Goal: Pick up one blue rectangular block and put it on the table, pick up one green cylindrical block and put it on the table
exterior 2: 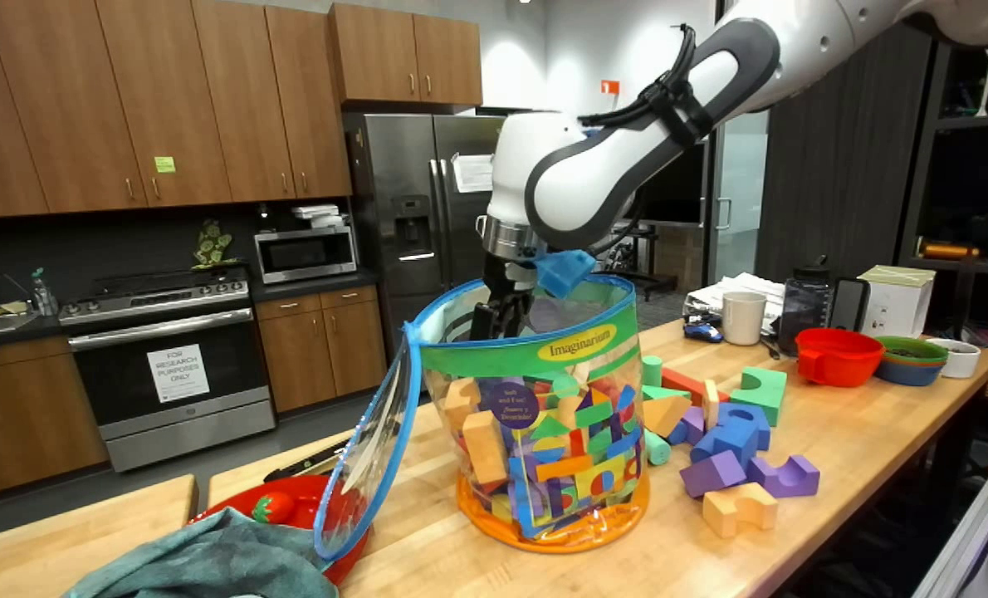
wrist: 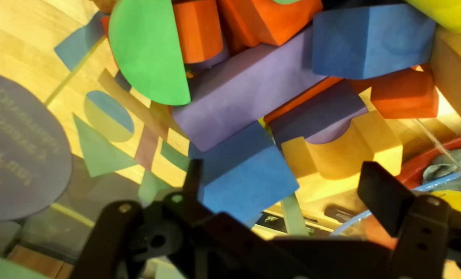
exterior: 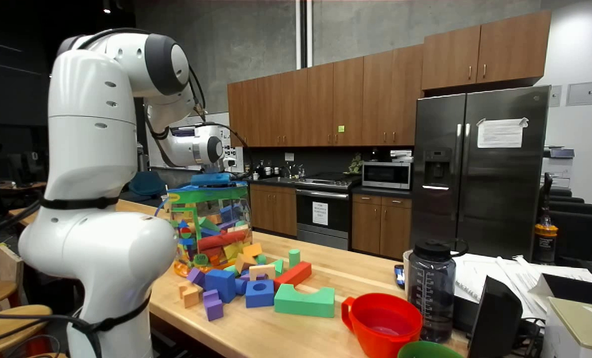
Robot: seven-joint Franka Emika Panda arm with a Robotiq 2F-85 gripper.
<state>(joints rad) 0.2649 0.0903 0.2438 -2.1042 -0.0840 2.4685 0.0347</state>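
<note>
Spread and empty, the tool (wrist: pixel 284 180) is held at the mouth of the clear bag (exterior 2: pixel 494 360). Inside it, a blue rectangular block (wrist: pixel 250 174) is overlapped by one finger (wrist: pixel 195 176) in the wrist view; for this likely pick, centring is advised before closing. Outside the bag, a green cylindrical block (exterior: pixel 294 258) is seen upright on the worktop (exterior: pixel 276 338).

The arm (exterior: pixel 91 139) is glossy white and rounded, with dark grey bands (exterior: pixel 159 64) and small oval recesses (exterior: pixel 111 104). Black straps (exterior 2: pixel 683 118) bind black cables (exterior 2: pixel 623 119) to it. Past a silver collar (exterior 2: pixel 509 239), the gripper (wrist: pixel 284 174) is matte black, with round, brassy screw heads (wrist: pixel 124 207).
</note>
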